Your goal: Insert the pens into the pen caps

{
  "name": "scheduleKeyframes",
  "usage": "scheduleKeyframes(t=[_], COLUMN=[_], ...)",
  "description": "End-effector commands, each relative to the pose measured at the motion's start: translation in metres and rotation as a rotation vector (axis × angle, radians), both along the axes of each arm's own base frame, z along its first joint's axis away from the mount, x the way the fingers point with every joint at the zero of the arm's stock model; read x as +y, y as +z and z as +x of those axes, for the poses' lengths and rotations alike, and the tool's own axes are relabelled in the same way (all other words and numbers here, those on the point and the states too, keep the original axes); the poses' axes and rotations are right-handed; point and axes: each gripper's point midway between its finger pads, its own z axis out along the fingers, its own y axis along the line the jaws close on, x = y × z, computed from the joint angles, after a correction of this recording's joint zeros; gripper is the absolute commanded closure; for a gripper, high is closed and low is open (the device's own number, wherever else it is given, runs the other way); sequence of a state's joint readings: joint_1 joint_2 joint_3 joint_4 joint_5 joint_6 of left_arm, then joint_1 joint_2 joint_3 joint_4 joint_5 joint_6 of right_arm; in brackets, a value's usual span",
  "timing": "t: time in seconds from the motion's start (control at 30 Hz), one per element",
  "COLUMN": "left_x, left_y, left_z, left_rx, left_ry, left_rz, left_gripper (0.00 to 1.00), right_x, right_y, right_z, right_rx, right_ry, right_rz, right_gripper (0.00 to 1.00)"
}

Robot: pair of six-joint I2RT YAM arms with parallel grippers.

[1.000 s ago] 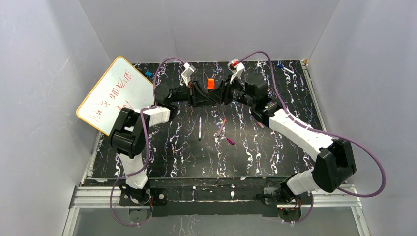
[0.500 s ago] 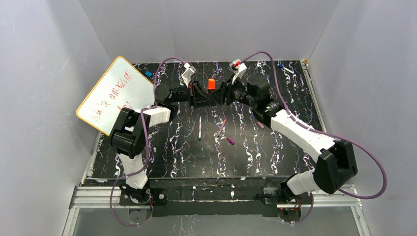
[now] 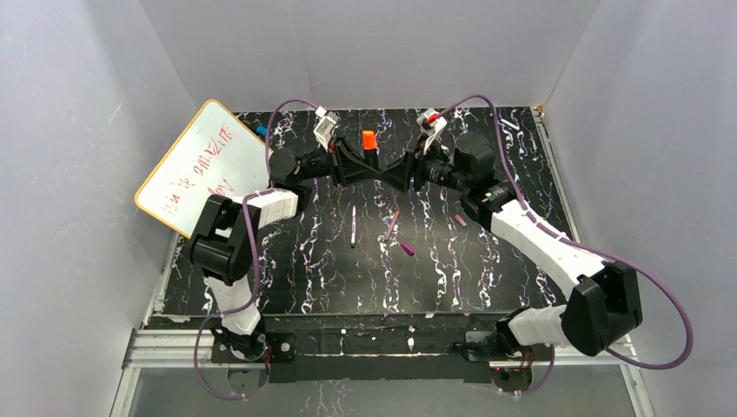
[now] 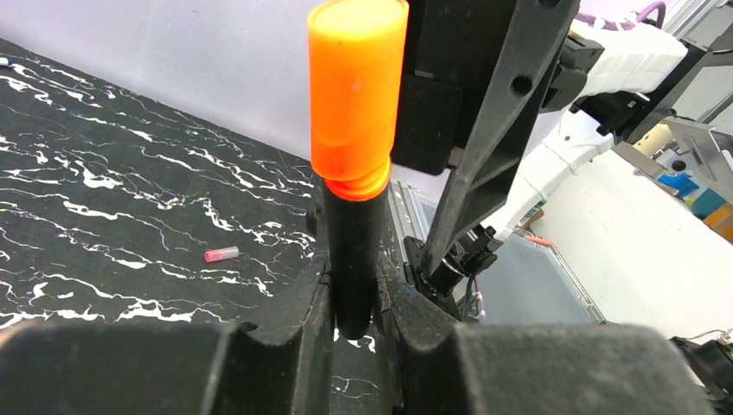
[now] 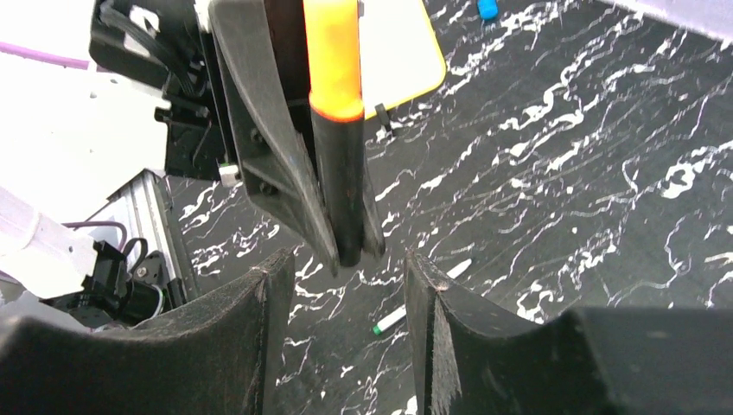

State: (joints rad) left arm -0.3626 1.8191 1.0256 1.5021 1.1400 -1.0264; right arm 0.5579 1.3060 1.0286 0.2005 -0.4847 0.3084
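L gripper (image 4: 353,292) clamped tight on lower barrel of the thick black marker pen (image 4: 354,233), short orange plastic cap (image 4: 357,95) seated on its upper end, centre of L wrist frame. R gripper (image 5: 346,290) stands wide, pen's end just beyond its tips, not touching. R wrist view shows that gap, plus the thin whitish pen w/ green tip (image 5: 391,322) on the black marbled table (image 5: 605,173), lower centre. L wrist view shows a small pink cap (image 4: 221,253) lying mid-left; top view shows it right of centre. Top view gives the thin pink pen (image 3: 392,223) & tiny magenta cap (image 3: 407,249) mid-frame, near the whitish pen. Vs 1 s ago: R gripper has shifted slightly rightward, its fingers opened wider. L gripper & pen sit slightly higher in frame, table pens unmoved.
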Motion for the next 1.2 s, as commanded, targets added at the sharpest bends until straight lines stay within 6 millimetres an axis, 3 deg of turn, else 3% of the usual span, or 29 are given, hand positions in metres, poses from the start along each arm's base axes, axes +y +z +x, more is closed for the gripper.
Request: scheduleKeyframes(t=[0.0, 0.2, 0.37, 1.17], left_x=[0.001, -0.003, -0.003, -0.004], left_y=[0.018, 0.009, 0.005, 0.002], left_z=[-0.013, -0.019, -0.020, -0.017], left_rx=[-0.077, -0.068, -0.072, -0.075], left_ry=[0.006, -0.001, 0.004, 0.010], left_rz=[-0.023, -0.009, 0.001, 0.017], left_gripper=[1.00, 1.00, 1.00, 1.00], right_x=[0.006, 0.009, 0.014, 0.032], right_y=[0.062, 0.098, 0.109, 0.082], right_z=[0.015, 0.033, 0.039, 0.050], right_rx=[-0.205, -0.276, -0.291, -0.174], right_ry=[0.026, 0.059, 0.091, 0.182], right_rz=[0.081, 0.107, 0.110, 0.066], right_gripper=[0.42, 0.42, 0.42, 0.46])
